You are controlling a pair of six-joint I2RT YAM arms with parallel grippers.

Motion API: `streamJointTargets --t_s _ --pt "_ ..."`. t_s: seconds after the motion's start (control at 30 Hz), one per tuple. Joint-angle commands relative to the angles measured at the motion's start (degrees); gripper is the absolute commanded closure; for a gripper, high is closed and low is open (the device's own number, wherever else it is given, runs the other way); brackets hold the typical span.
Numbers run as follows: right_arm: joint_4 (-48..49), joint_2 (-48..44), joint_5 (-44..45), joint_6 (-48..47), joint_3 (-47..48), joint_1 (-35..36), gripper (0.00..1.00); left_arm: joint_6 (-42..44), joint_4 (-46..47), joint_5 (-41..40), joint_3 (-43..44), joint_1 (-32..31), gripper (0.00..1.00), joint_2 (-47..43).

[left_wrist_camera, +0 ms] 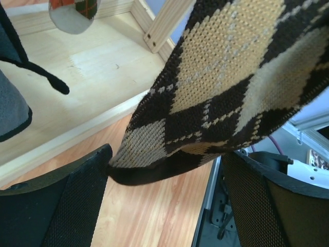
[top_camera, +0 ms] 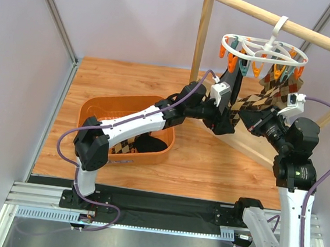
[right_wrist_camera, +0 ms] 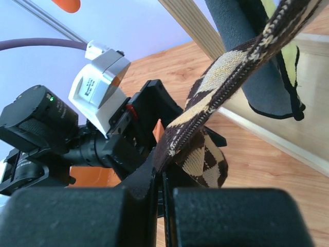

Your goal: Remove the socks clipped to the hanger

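Right fingers: clamping the argyle sock.
Left fingers: gaping wide around its end.
Plan: I'm aiming deeper before squeezing.

coarse knit sock, glossy white plastic hanger, smooth pale wooden rail

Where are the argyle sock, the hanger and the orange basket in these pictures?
argyle sock (left_wrist_camera: 226, 77), left wrist view, tan diamond of its fabric.
hanger (top_camera: 265, 51), top external view, hub of its spokes.
orange basket (top_camera: 114, 104), top external view, far wall.
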Motion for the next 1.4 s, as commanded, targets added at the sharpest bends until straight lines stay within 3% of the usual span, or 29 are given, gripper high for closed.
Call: streamJointTargets --t_s 0.0,0.2,0.3,0.33,0.43,0.5,0.53,0.6,0.63,0.7,0.83,0.97,1.13,1.37 --pt "0.99 -0.73 -1.74 1.45 1.77 0.15 1.0 0.35 2.67 0.76 3.58 -0.25 0.06 1.15" --pt "1.43 -0.56 -2.52 2.06 1.68 0.15 1.0 0.96 3.98 0.41 2.0 -0.25 0.09 0.45" --pt "1.43 -0.56 -1.74 2.06 1.51 0.15 1.0 0.26 4.6 1.46 2.17 -0.25 0.3 0.54" --pt "1.43 -0.56 -1.21 1.8 1.33 0.15 1.0 0.0 4.69 2.24 2.52 -0.25 0.48 0.63" --pt "0.12 -0.03 0.98 0.66 1.15 0.15 0.99 -0.79 6.53 2.69 2.09 -0.25 0.8 0.02" --pt "-1.9 0.5 2.56 -0.39 1.5 0.15 0.95 -1.06 6.53 2.52 1.91 -0.17 0.96 -0.42" --pt "-3.83 0.59 3.36 -1.7 2.2 0.15 0.86 -1.23 6.45 2.43 1.47 -0.25 1.0 -0.86" --pt "-6.54 0.41 8.86 -3.72 3.26 0.15 0.74 -1.41 5.83 1.64 0.86 -0.25 1.0 -1.39" --pt "-8.4 0.41 11.95 -4.87 4.92 0.15 0.61 -1.32 5.66 1.03 0.16 -0.25 1.0 -1.65" --pt "-14.88 1.37 23.15 -7.67 7.56 0.15 0.54 -1.06 5.22 0.15 -0.46 -0.25 1.0 -2.62" --pt "-20.54 4.18 33.94 -9.53 15.11 0.15 0.42 -0.44 3.74 -1.35 -1.69 -0.25 1.0 -3.76" --pt "-23.0 10.76 37.28 -11.82 24.25 0.15 0.38 -0.44 3.55 -1.26 -2.66 -0.25 1.0 -5.08" --pt "-20.72 16.57 41.77 -17.27 32.96 -0.02 0.44 -0.44 2.23 -0.04 -3.89 -0.25 1.0 -6.92" --pt "-22.3 23.96 29.92 -21.93 40.96 -3.0 0.5 -1.23 3.02 2.69 -7.32 -0.25 1.0 -11.06"
